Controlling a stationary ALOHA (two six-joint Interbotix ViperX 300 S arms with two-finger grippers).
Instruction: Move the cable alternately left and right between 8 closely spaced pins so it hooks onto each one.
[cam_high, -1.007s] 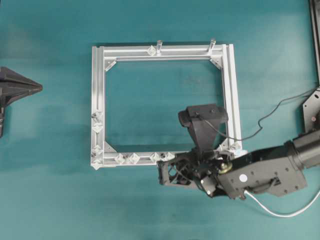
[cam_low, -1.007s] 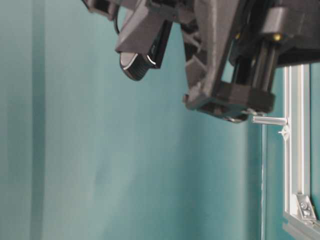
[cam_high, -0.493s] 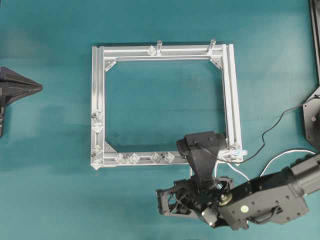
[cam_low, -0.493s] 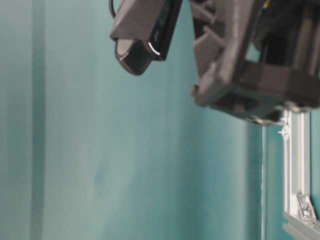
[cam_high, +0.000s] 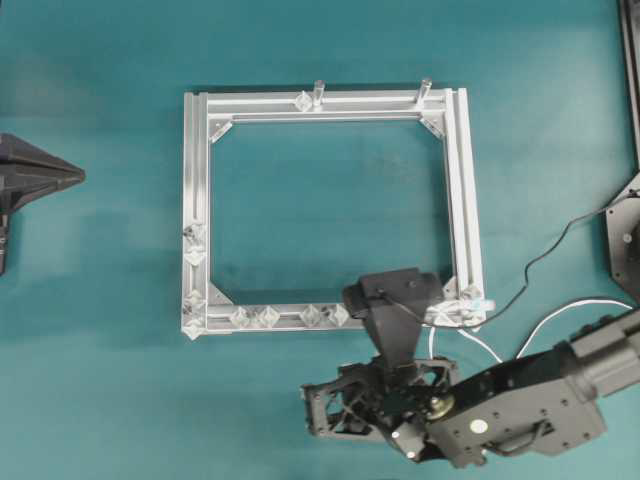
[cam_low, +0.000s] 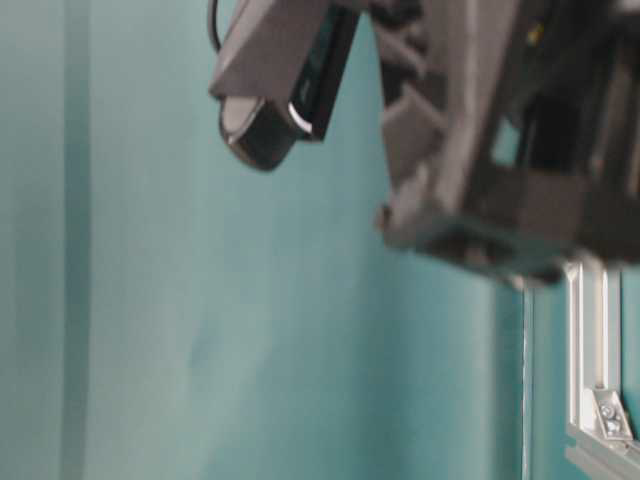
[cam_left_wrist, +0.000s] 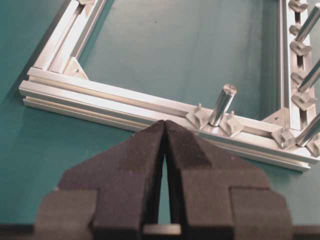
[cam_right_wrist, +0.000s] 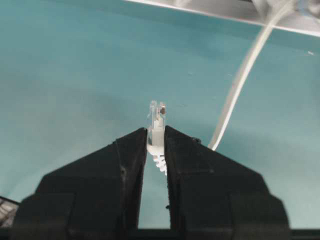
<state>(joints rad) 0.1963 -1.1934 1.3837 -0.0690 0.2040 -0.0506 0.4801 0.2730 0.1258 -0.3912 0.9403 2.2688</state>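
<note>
A: Start at the left. What of the left hand (cam_left_wrist: 165, 131)?

B: Parked at the left edge of the overhead view, well apart from the frame (cam_high: 197, 200). Its own camera shows the jaws clenched tip to tip, nothing between them. It faces a frame corner with silver posts standing on the rails.

A: The pins (cam_high: 270, 317)?

B: Upright metal posts on the frame. Several show along the near rail and the left rail, a couple more on the far rail. No cable is hooked on the ones along the near and left rails.

A: And the right hand (cam_right_wrist: 155, 134)?

B: Below the frame's near rail, off the frame, over bare bench (cam_high: 100, 400). It is grasping the plug (cam_right_wrist: 157, 122) at the tip of the cable (cam_right_wrist: 240, 82); the clear plug end sticks out just past the fingertips.

A: Where does the cable run?

B: From the plug it doubles back, rises toward the frame's near right corner, then loops out to the right across the bench.

A: Handling?

B: My judgement: light, thin and limp. It will sag and follow wherever the tip is led, and slack will slip off such small pins unless kept taut. The plug is the one stiff part, so it is the sound place to hold, though small and likely brittle under a hard squeeze.
</note>
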